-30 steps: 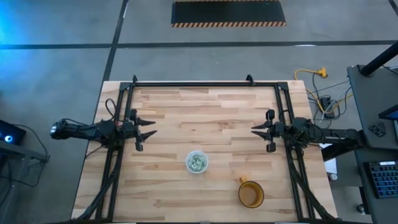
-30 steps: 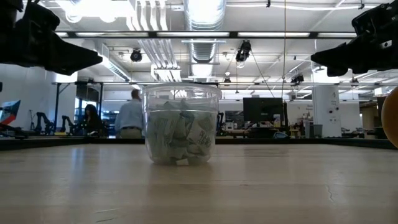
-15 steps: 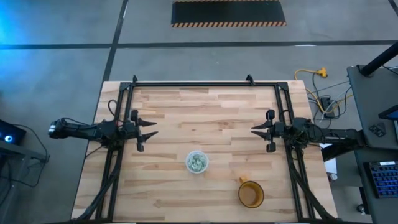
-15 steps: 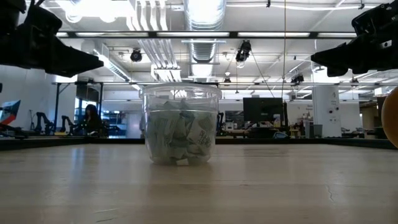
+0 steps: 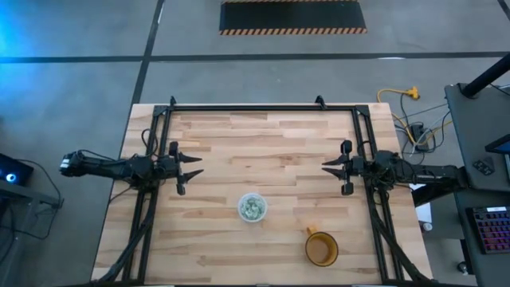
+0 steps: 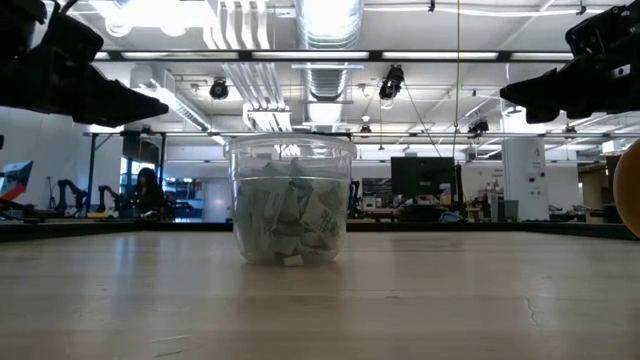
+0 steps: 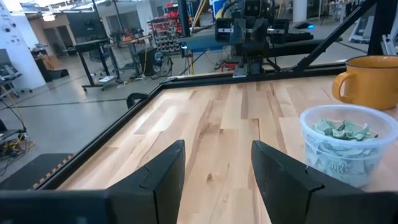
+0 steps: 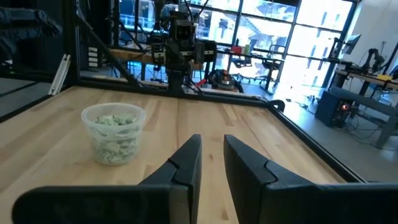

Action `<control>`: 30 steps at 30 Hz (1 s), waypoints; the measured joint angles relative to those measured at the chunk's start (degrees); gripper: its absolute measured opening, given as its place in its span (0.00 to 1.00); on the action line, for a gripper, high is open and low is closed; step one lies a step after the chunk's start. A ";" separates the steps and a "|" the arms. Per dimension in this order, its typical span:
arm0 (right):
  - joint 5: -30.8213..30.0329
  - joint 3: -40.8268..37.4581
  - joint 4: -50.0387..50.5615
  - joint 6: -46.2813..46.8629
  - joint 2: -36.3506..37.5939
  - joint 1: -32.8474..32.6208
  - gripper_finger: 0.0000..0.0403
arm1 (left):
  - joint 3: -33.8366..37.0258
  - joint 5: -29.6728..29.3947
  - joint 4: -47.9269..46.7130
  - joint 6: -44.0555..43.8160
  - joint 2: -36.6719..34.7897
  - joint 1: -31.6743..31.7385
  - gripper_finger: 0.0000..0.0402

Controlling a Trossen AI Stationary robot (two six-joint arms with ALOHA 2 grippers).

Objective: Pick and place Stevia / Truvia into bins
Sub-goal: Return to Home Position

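Note:
The clear plastic cup [image 5: 252, 208] stands on its base near the table's middle, toward the near edge. It is filled with pale green and white Stevia sachets [image 7: 341, 132]. The low view shows them heaped inside the cup [image 6: 290, 205]. My left gripper [image 5: 196, 165] hovers at the table's left side, pointing about level toward the right, open with nothing between its fingers [image 7: 163, 177]. My right gripper [image 5: 323, 166] hovers at the right side, pointing left. Its fingers [image 8: 186, 163] stand a narrow gap apart on nothing. Both grippers are well clear of the cup.
An amber-orange mug [image 5: 322, 249] with a handle stands near the table's front right, to the right of the cup. A black metal frame [image 5: 247, 106] runs along the far, left and right sides of the wooden table. A person sits in the room beyond [image 6: 147, 188].

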State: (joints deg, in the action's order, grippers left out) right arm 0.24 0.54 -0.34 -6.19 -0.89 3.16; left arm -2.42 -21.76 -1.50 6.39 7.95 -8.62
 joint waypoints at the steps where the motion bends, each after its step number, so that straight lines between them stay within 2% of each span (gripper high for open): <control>1: 0.01 0.00 0.02 -0.01 0.00 0.00 0.15 | 0.00 0.01 0.00 0.00 0.21 0.00 0.42; 30: 0.03 0.04 0.01 0.15 -0.02 0.00 0.15 | 0.02 0.02 0.05 0.01 3.69 0.00 0.42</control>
State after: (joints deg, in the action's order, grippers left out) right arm 0.26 0.58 -0.33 -6.04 -0.91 3.16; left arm -2.39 -21.74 -1.45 6.40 11.64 -8.62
